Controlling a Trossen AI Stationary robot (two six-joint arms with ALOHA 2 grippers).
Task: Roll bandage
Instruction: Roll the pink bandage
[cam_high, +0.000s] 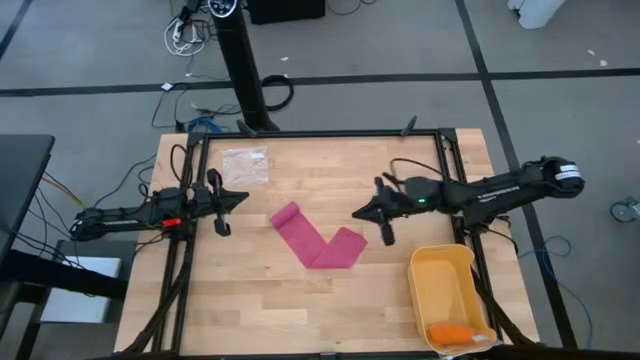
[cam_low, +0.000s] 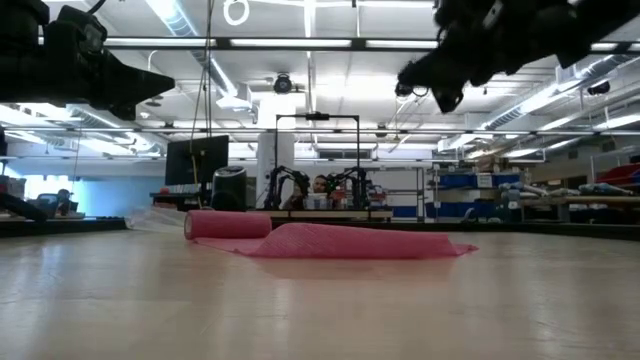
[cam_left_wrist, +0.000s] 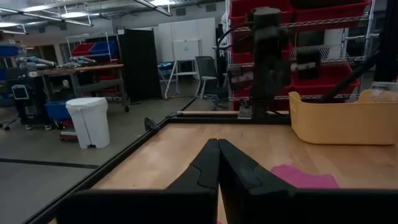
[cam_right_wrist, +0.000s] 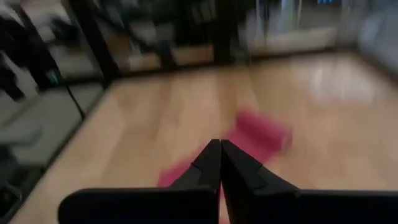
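The pink bandage (cam_high: 315, 240) lies flat on the wooden table in a V shape. Its far left end is wound into a small roll (cam_low: 228, 224), and the rest spreads as a flat band (cam_low: 340, 243). My right gripper (cam_high: 357, 213) hovers shut above the table just right of the band's right end, with the bandage (cam_right_wrist: 261, 134) ahead of its fingers. At the table's left side my left gripper (cam_high: 243, 197) is also shut and held above the table, pointing toward the bandage (cam_left_wrist: 305, 176). Neither gripper touches anything.
A yellow bin (cam_high: 445, 295) holding a small orange object (cam_high: 450, 332) stands at the near right corner. A clear crinkled plastic bag (cam_high: 245, 165) lies at the far left. A black frame (cam_high: 320, 134) borders the table.
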